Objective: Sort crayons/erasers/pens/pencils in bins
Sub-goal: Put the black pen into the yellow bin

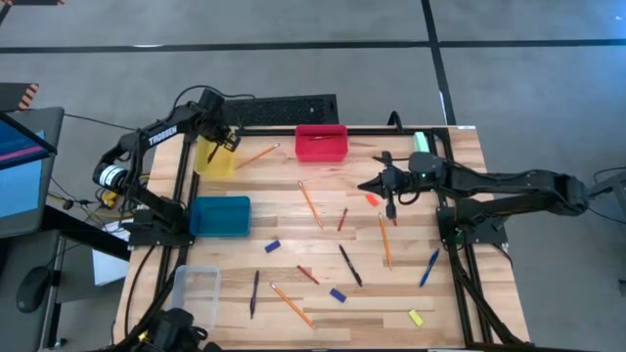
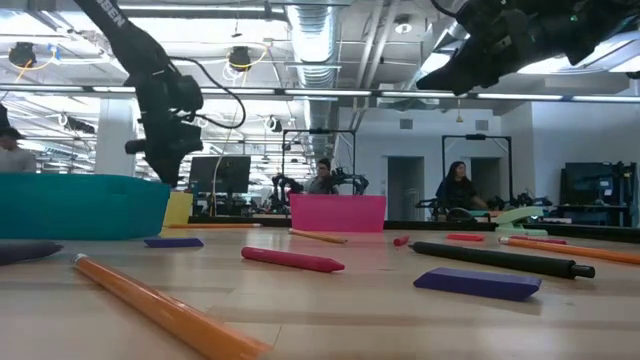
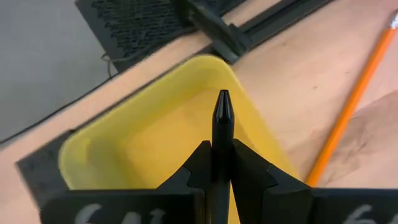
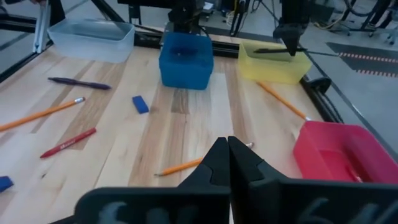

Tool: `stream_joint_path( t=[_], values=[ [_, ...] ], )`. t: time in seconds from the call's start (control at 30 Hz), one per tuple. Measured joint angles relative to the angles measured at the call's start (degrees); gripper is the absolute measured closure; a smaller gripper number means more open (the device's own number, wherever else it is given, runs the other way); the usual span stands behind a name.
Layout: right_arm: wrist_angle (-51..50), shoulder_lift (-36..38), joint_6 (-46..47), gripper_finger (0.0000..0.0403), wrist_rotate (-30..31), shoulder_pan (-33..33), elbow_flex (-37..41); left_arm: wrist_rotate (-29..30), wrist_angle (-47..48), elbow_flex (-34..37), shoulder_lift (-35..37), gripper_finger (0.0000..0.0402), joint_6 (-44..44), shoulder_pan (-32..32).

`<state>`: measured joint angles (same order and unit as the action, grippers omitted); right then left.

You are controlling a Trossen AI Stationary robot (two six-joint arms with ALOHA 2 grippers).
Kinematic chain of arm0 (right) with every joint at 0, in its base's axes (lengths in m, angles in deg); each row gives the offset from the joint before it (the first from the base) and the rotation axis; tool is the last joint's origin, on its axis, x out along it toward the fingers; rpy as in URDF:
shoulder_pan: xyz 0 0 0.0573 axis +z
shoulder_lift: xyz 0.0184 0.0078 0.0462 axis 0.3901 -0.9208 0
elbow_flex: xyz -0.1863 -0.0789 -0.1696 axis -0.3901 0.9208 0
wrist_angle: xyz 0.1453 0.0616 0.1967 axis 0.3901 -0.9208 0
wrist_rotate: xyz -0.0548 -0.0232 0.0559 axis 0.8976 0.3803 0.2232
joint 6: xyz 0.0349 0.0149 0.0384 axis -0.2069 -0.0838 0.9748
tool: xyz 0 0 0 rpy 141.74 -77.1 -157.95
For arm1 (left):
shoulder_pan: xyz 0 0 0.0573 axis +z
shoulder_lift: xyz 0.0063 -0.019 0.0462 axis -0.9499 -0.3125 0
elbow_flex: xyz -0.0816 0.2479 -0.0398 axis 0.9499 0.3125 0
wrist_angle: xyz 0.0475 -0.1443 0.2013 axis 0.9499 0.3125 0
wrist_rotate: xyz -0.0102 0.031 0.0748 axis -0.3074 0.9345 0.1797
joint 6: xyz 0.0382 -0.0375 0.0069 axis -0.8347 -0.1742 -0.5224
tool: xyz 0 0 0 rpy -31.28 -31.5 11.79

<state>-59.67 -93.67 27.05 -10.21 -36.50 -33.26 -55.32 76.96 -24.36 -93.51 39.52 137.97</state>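
Observation:
My left gripper point(image 1: 230, 140) is over the yellow bin point(image 1: 213, 159), shut on a black pen point(image 3: 222, 115). The right wrist view shows the pen point(image 4: 273, 51) just above the bin's rim point(image 4: 273, 62). My right gripper point(image 1: 364, 186) is shut and, as far as shows, empty. It hangs high over the table's middle right, pointing toward the table's left edge. An orange-red eraser point(image 1: 373, 198) lies below it. Orange pencils point(image 1: 310, 203), dark pens point(image 1: 349, 264), crayons point(image 1: 342, 219) and blue erasers point(image 1: 272, 246) lie flat and scattered on the table. My left gripper pinches the black pen's shaft point(image 3: 222, 163) between its two fingers, which come from above. One end of the pen point(image 3: 222, 102) sticks out past the fingers over the bin's hollow. The pen is lifted clear and looks about level in the right wrist view.
The red bin point(image 1: 321, 143) stands at the far edge, right of the yellow one. The teal bin point(image 1: 220, 215) and the clear bin point(image 1: 196, 288) stand along the left edge. A pencil point(image 1: 256, 154) lies beside the yellow bin. A yellow eraser point(image 1: 416, 317) lies near the front right.

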Motion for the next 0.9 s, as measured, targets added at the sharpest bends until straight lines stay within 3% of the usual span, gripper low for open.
stream_joint_path(
  t=[0.4, 0.9],
  values=[
    [3.1, -0.01, -1.4, 0.0397, 0.0, 0.0, 0.0, -0.8, -0.36, 0.3, -0.86, 0.0377, 0.06, 0.73],
    [3.73, -0.01, -2.01, 0.04, 0.0, -0.09, 0.0, 0.86, 3.71, -2.47, -6.97, 0.0377, 2.79, -0.06]
  ],
)
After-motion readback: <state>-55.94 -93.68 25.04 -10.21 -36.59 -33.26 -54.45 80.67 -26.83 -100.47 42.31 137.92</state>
